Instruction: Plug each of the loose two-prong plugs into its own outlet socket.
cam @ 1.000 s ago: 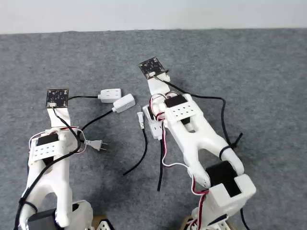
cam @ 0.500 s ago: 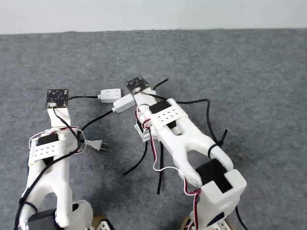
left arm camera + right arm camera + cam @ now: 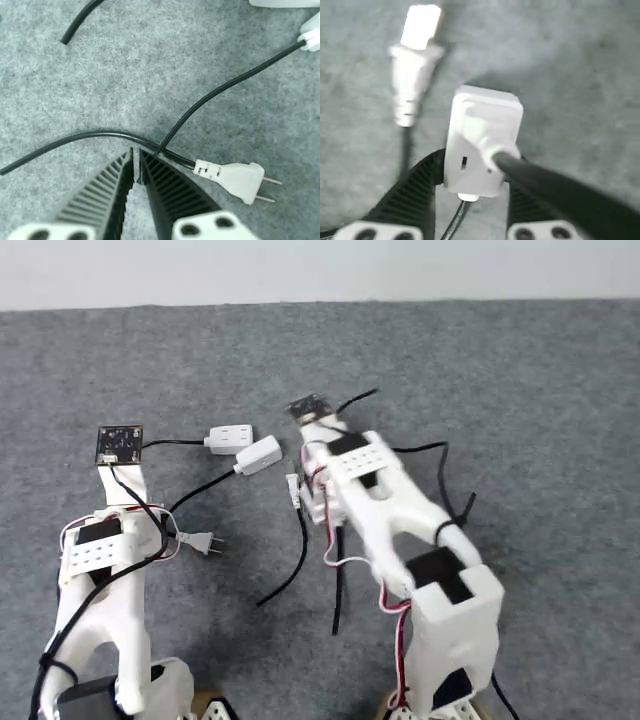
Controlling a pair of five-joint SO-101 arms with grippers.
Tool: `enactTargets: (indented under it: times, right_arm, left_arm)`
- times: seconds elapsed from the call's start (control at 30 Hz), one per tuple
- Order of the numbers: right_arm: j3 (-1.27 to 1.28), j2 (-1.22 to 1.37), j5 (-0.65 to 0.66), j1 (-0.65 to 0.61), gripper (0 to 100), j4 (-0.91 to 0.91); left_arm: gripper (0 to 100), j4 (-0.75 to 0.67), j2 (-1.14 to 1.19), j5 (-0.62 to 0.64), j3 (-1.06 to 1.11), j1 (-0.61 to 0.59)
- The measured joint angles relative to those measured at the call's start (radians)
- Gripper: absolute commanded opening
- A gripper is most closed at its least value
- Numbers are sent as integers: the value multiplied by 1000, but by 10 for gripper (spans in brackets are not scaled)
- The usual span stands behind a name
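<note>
Left wrist view: the left fingers [image 3: 112,190], black with ribbed, sawtooth inner faces, stood almost shut with a thin slit between them, and they gripped nothing. Their tips lay right at a smooth black cord [image 3: 75,140]; whether they touched it could not be told. Near them a white two-prong plug [image 3: 232,176] of moulded plastic lay flat on the grey, felt-like desk [image 3: 150,65], its two thin metal prongs bare.

In the right wrist view the right fingers [image 3: 417,187] were spread to the width of a boxy white outlet socket [image 3: 480,135] with rounded corners and were clamped on its two sides. A black cable [image 3: 555,192] crossed in front of it. A second white plug [image 3: 412,82] lay just beside that socket, blurred.

In the high view two more white sockets [image 3: 230,438] [image 3: 258,455] lay close together between the arms.
</note>
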Motion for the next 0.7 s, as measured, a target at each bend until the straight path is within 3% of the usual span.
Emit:
enactTargets:
  times: [0.17, 0.33, 0.53, 0.7]
  right_arm:
    - [2, -160, 2, 173, 8, 141]
    - [2, -339, 112, 489, 8, 299]
    - [2, -347, 325, 937, 9, 253]
    - [2, -261, 440, 1200, 12, 147]
  left_arm:
    - [13, 0, 0, 0, 0, 0]
    - [13, 0, 0, 0, 0, 0]
    - [13, 0, 0, 0, 0, 0]
    - [13, 0, 0, 0, 0, 0]
